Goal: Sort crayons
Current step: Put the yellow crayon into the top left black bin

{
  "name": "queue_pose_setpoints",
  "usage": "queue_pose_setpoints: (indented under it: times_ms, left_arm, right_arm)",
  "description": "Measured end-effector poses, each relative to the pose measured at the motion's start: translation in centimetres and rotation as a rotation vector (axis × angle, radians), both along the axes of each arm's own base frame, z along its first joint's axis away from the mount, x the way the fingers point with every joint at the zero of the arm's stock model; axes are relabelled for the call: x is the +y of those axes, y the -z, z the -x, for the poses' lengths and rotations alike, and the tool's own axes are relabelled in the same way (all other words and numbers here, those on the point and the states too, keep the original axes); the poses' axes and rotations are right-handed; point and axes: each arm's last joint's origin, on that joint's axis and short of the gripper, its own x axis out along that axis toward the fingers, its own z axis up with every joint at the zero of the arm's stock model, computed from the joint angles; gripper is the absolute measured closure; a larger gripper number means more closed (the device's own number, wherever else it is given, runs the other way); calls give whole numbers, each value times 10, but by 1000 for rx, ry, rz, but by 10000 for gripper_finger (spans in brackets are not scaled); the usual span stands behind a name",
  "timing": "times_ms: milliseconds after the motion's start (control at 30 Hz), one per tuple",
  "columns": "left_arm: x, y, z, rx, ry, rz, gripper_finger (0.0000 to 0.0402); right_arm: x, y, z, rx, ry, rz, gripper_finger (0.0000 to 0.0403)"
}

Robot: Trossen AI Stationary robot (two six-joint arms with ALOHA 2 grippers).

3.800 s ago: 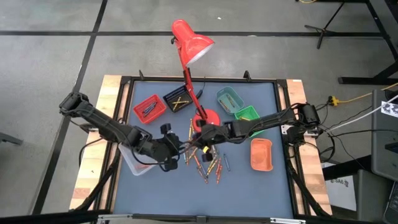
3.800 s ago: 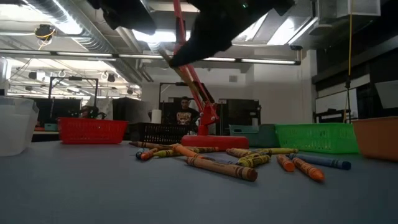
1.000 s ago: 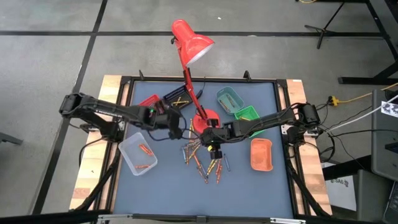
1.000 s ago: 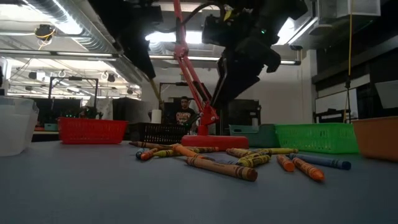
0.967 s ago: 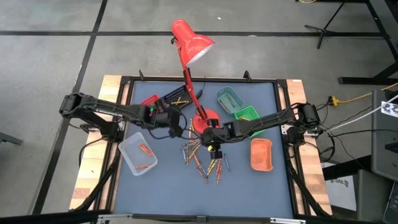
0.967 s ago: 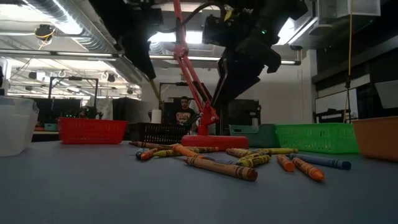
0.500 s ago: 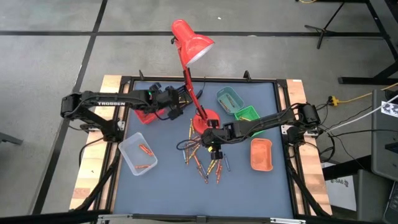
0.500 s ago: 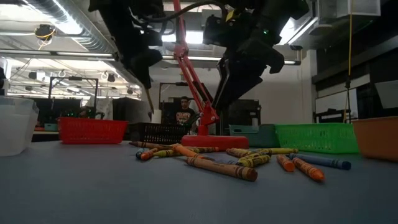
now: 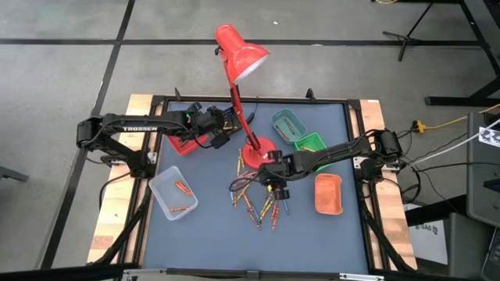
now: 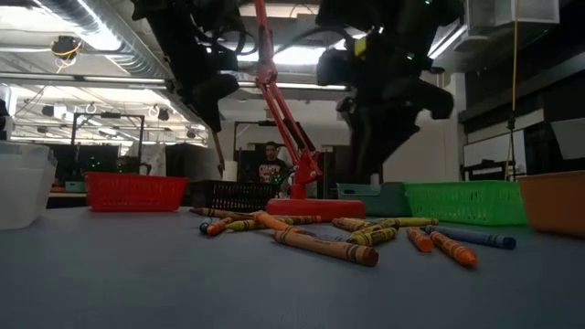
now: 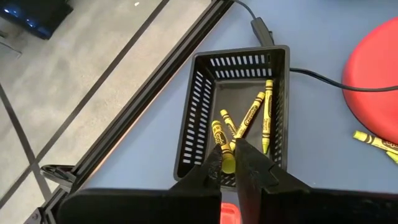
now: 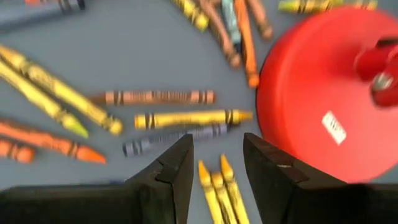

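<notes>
Upper left of the high view, the left gripper [image 9: 219, 125] hovers over the black tray [image 11: 202, 106], fingers pinched on a yellow crayon [image 11: 227, 163]; three more yellow ones lie inside. At centre, the right gripper [image 9: 275, 187], fingers apart and empty, hangs over the loose crayons [image 9: 262, 204]. Six trays show.

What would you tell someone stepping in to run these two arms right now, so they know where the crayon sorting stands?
Left hand: over the black tray, pinching a yellow crayon; three yellow crayons already lie in that tray.
Right hand: open and empty, over the loose pile beside the red lamp base.
Done: yellow crayons in the black tray, a few orange ones in the clear tray; the red tray also holds some.
Left: drop the held yellow crayon, then sort the loose pile mid-table. The teal, green and orange trays' contents are hard to make out.
</notes>
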Motion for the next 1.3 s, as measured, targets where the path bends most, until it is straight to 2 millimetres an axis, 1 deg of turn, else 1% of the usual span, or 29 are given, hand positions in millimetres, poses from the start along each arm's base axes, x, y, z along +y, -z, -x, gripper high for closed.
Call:
queue_pose_setpoints:
  times_ms: [233, 367, 533, 767, 967, 1300]
  left_arm:
    - [0, 0, 0, 0, 0, 0, 339]
    - [0, 0, 0, 0, 0, -1, 322]
    - [0, 0, 0, -1, -1, -1, 320]
    - [0, 0, 0, -2, -2, -1, 319]
    - [0, 0, 0, -3, -3, -1, 319]
    - [0, 0, 0, -3, -3, 0, 319]
  right_arm:
    - [-1, 2, 8, 87, -1, 14, 265]
    - [-2, 9, 12, 113, -25, 24, 265]
    - [-4, 28, 26, 183, -54, 45, 265]
    - [-8, 48, 37, 198, -40, 113, 265]
    - [-8, 53, 40, 192, -42, 100, 265]
    - [-7, 53, 40, 196, -44, 74, 265]
